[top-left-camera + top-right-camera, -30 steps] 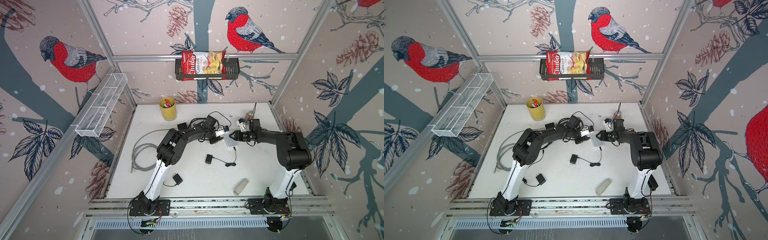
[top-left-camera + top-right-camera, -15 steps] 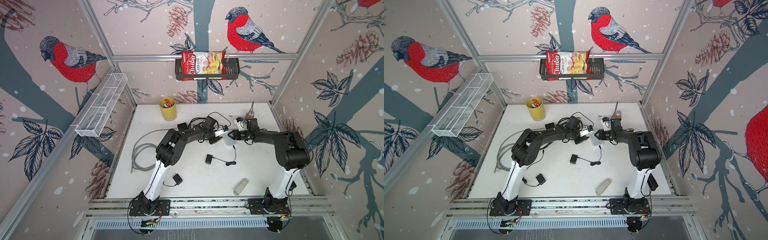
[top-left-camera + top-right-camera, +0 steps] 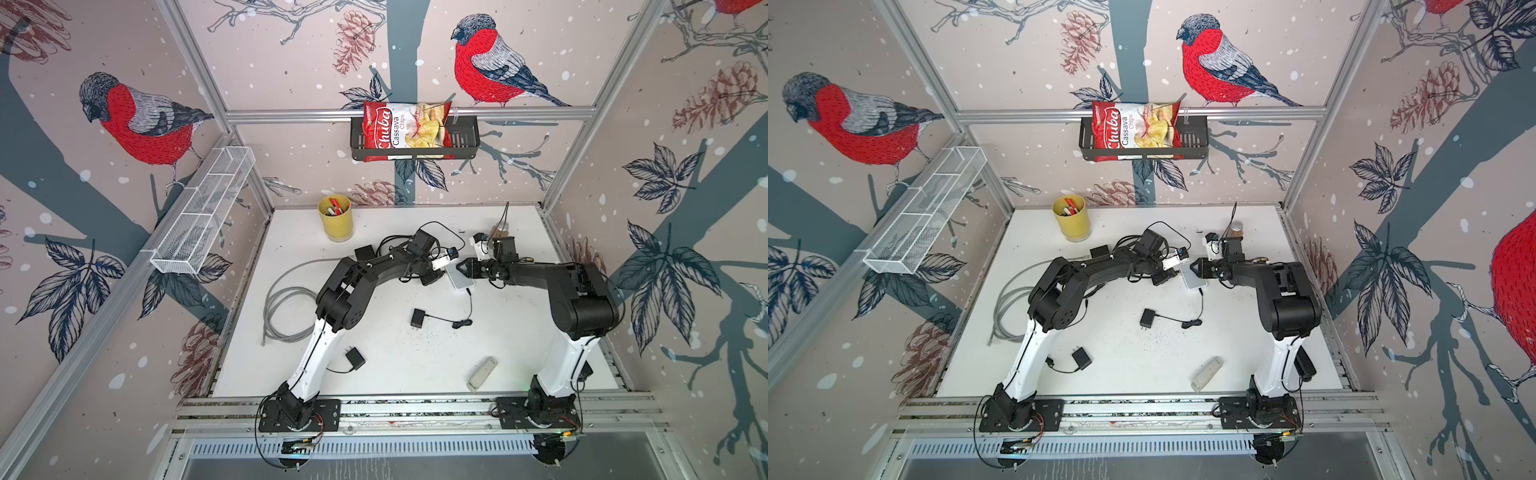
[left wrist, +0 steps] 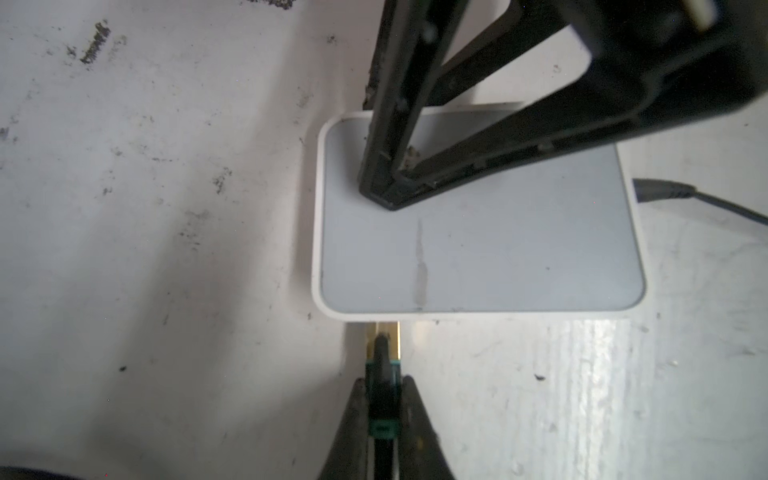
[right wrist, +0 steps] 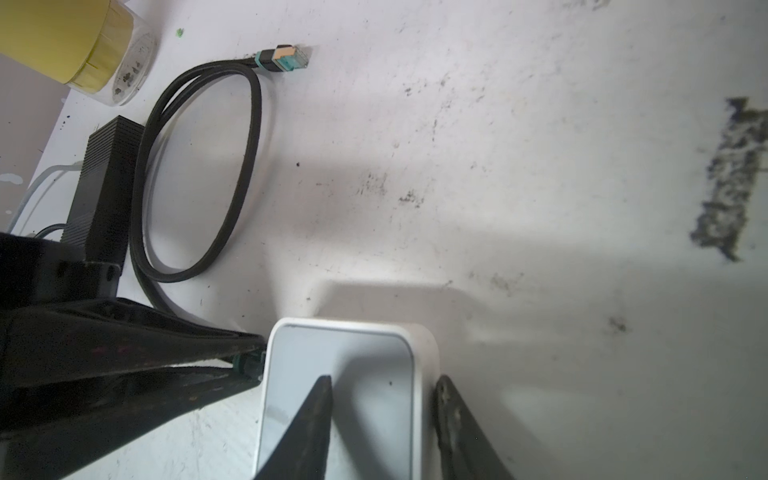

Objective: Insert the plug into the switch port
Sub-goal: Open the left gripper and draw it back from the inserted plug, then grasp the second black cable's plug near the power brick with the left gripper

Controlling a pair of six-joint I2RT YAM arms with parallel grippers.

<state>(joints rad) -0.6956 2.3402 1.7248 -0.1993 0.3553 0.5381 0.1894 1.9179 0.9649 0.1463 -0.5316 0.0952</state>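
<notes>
The left hand [image 4: 384,384] pinches the teal plug [image 4: 383,365], its tip at the edge of the switch [image 4: 498,249]. The right hand [image 5: 384,379] is part open, one finger [image 5: 316,419] on the switch top, one just past its edge, with bare counter [image 5: 540,208] beyond.

Plug [image 4: 382,361] tip hidden under switch [image 4: 478,257]

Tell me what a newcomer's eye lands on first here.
Mid-table, a flat white rectangular switch sits between both arms' tips. The left gripper has its jaws shut on a teal-and-black plug at the switch's edge; the right gripper has open jaws over its top. On the back wall, a red chips bag fills a black metal basket.
</notes>
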